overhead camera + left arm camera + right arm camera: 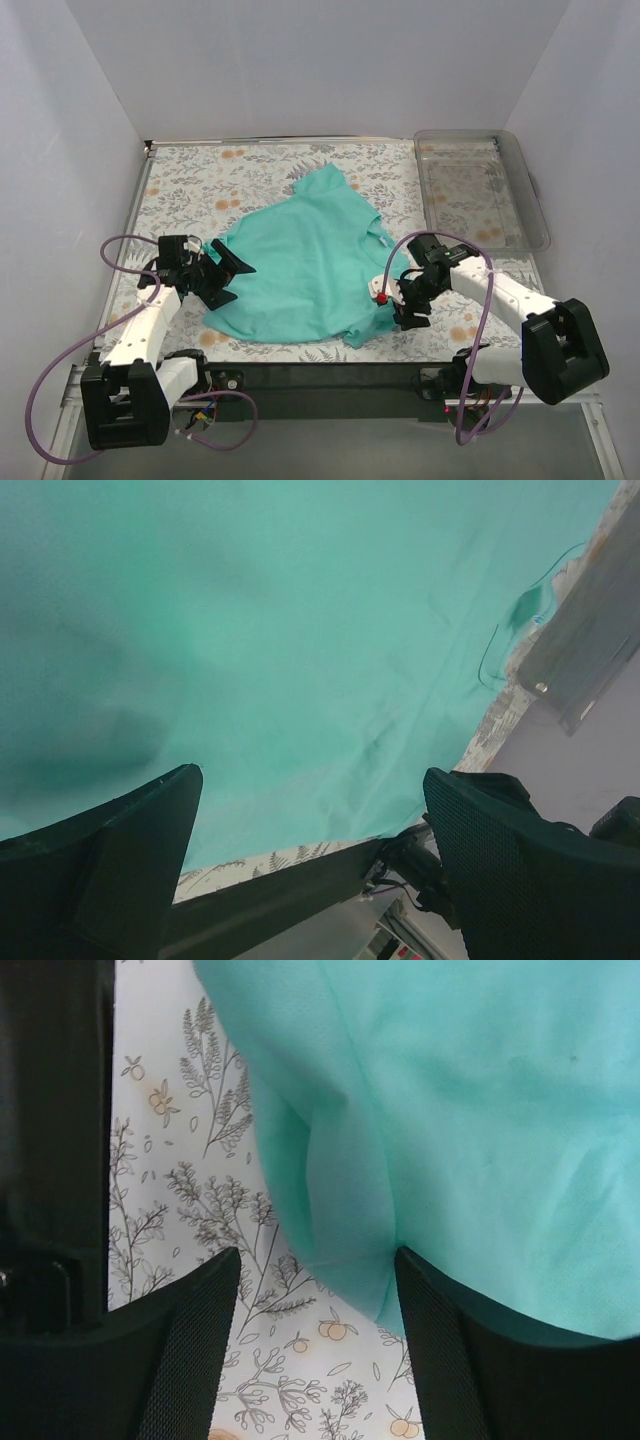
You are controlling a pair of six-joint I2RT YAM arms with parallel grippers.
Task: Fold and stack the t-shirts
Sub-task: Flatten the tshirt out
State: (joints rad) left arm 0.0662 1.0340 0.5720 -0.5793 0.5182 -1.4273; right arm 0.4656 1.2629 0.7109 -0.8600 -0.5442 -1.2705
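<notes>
Right claw [315, 1270], seemingly parted, straddles a t-shirt [480, 1110] fold, partly covering its hem.

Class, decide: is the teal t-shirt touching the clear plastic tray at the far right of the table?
Apart. The top external view shows a strip of bare patterned tablecloth between the t-shirt and the tray.

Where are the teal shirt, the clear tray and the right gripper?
teal shirt [300, 270]: top external view, body centre.
clear tray [465, 133]: top external view, far rim.
right gripper [315, 1265]: right wrist view, midway between fingertips.
</notes>
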